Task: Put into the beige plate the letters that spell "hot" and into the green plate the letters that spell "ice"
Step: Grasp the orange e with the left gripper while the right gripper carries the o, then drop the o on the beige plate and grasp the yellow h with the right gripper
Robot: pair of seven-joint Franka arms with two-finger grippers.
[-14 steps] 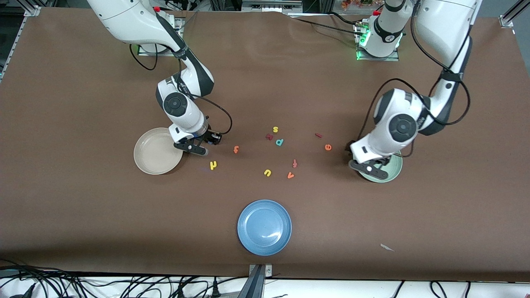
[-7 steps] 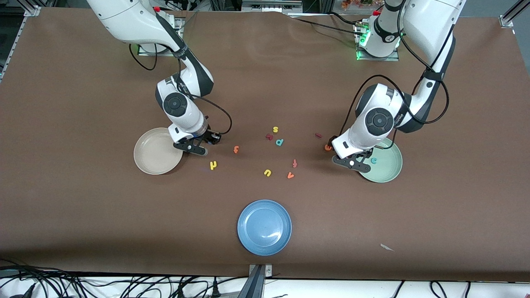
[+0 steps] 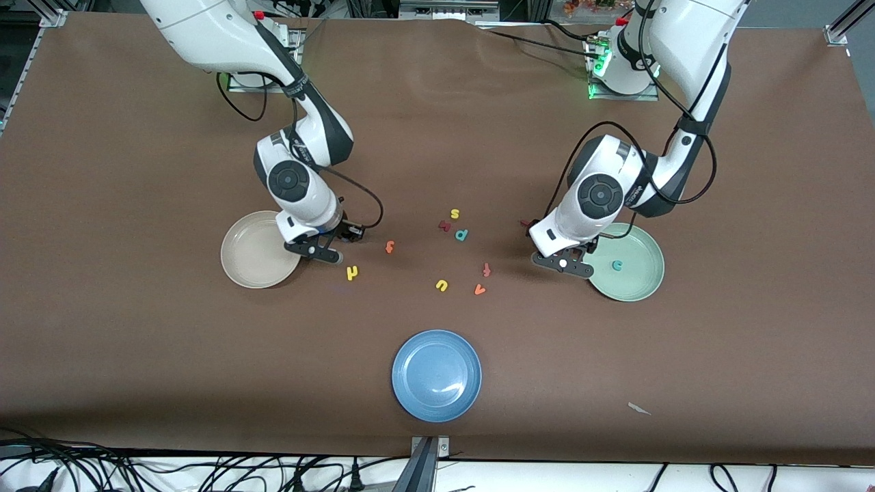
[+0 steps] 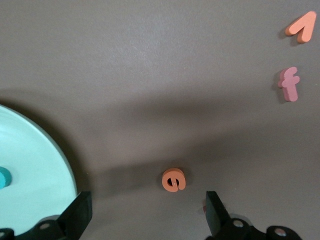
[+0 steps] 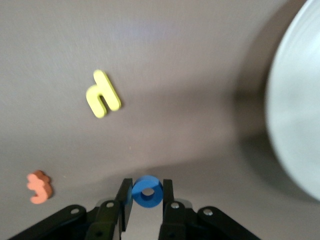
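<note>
My right gripper (image 3: 320, 244) (image 5: 147, 194) is shut on the blue o (image 5: 147, 191), just beside the rim of the beige plate (image 3: 251, 254) (image 5: 300, 125). The yellow h (image 3: 352, 272) (image 5: 102, 94) and orange t (image 3: 389, 247) (image 5: 39, 186) lie on the table close by. My left gripper (image 3: 564, 262) (image 4: 148, 212) hangs open over the orange e (image 4: 173, 180), next to the green plate (image 3: 639, 281) (image 4: 35, 190). The teal c (image 3: 617, 265) (image 4: 3, 177) lies in that plate. The dark red i (image 3: 525, 223) peeks out beside the left arm's wrist.
Loose letters lie mid-table: yellow s (image 3: 454, 214), a dark red letter (image 3: 444, 225), teal p (image 3: 461, 234), red f (image 3: 487, 269) (image 4: 289, 84), yellow u (image 3: 441, 285), orange v (image 3: 480, 290) (image 4: 301, 26). A blue plate (image 3: 436, 374) sits nearest the front camera.
My left gripper has moved off the green plate toward mid-table and now covers the e, leaving the c in the plate. My right gripper has closed on the o.
</note>
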